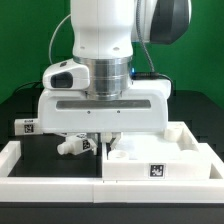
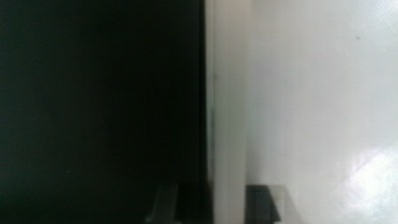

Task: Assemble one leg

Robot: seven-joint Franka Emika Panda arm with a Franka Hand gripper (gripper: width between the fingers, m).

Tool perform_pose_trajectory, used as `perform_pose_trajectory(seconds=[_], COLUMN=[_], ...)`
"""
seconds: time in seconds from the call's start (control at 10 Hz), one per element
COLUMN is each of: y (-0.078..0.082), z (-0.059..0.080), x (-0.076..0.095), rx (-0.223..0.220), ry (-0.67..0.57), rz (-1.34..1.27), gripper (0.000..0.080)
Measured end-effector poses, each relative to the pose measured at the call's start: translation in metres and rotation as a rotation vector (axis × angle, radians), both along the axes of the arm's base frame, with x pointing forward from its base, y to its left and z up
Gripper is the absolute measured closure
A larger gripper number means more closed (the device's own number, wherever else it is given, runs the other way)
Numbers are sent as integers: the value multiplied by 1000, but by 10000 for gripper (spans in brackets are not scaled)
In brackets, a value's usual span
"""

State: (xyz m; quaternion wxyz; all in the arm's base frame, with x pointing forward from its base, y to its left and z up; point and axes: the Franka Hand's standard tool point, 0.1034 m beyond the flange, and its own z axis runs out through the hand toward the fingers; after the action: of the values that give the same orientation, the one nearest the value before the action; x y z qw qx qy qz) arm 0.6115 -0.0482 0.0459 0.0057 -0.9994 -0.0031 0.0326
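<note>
White leg (image 1: 72,146) lies loose just off the slab (image 1: 186,150), on the exterior view's left side of it.
Gripper (image 1: 104,138) low over slab edge; jaw state unclear, can't tell. Risk: fingers knock leg away.

Flat green backdrop wall (image 1: 25,45) behind, matte black tabletop (image 1: 50,165) in fg, even bright light.

White slab (image 1: 186,150) with its edge at claw (image 1: 104,142), can't tell if gripped
</note>
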Motion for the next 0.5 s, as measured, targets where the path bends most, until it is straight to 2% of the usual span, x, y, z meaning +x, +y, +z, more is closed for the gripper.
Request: perform_pose_trajectory(seconds=[0.1,0.3,0.5], y=[2,12,18], z=[1,4,-3], x=[-1,-15,-28], rx=[-2,2,-2], ry=[-4,3,0], rz=[6,17,26], gripper=[745,745,745])
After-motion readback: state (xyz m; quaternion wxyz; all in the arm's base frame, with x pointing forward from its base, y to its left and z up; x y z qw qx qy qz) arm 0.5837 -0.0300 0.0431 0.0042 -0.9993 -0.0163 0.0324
